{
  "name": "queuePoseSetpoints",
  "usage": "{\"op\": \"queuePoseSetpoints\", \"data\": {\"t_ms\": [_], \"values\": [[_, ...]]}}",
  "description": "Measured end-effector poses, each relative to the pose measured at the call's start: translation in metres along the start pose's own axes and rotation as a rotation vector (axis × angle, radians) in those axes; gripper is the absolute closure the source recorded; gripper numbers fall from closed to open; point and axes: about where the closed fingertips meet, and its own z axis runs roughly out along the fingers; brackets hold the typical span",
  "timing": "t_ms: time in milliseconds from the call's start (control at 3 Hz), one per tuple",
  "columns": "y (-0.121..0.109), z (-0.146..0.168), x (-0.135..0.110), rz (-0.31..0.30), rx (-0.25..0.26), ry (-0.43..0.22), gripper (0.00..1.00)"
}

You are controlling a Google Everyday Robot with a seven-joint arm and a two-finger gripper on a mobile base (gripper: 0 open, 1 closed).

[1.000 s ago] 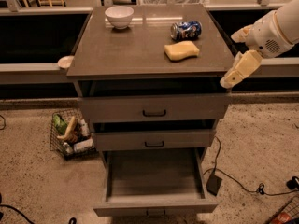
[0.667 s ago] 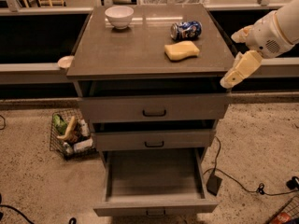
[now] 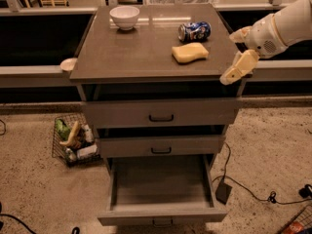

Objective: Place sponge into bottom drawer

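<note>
Item 1: cabinet [image 3: 146, 57], grey-brown, three drawers, flat top; we place every other entry by it.

Item 2: sponge [image 3: 190, 52], pale yellow with wavy sides; it lies flat on the cabinet's top, in the right half towards the front edge; nothing touches it.

Item 3: soda can [image 3: 194, 31], blue, on its side on the cabinet's top, just behind the sponge and apart from it; we see white and red print on it but cannot read any word or brand.

Item 4: bowl [image 3: 124, 17], white, upright, at the back left of the cabinet's top, well apart from the sponge.

Item 5: gripper [image 3: 228, 57], cream-coloured, on a white arm entering from the cabinet's right; it hangs at the top's front right corner, near the sponge but clear of it; its two fingers are spread wide, one above the top, one reaching down past the corner; it holds nothing.

Item 6: bottom drawer [image 3: 163, 214], lowest in the cabinet, pulled well out; we see only its bare tray floor.

Item 7: top drawer [image 3: 161, 112] and middle drawer [image 3: 161, 145], each with a black loop handle, each only a little way out.

Item 8: wire basket [image 3: 73, 140], on the floor left of the cabinet, full of mixed goods; no label is legible.

Item 9: black box [image 3: 223, 192] with a cable, on the floor at the cabinet's lower right.
</note>
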Motion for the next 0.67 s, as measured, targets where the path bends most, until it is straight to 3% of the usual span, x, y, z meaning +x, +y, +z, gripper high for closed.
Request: {"op": "queuePoseSetpoints", "data": {"t_ms": [333, 667], "values": [[-0.035, 0.028, -0.002, 0.016, -0.014, -0.070, 0.00], [-0.062, 0.051, -0.006, 0.054, 0.007, -0.129, 0.00]]}}
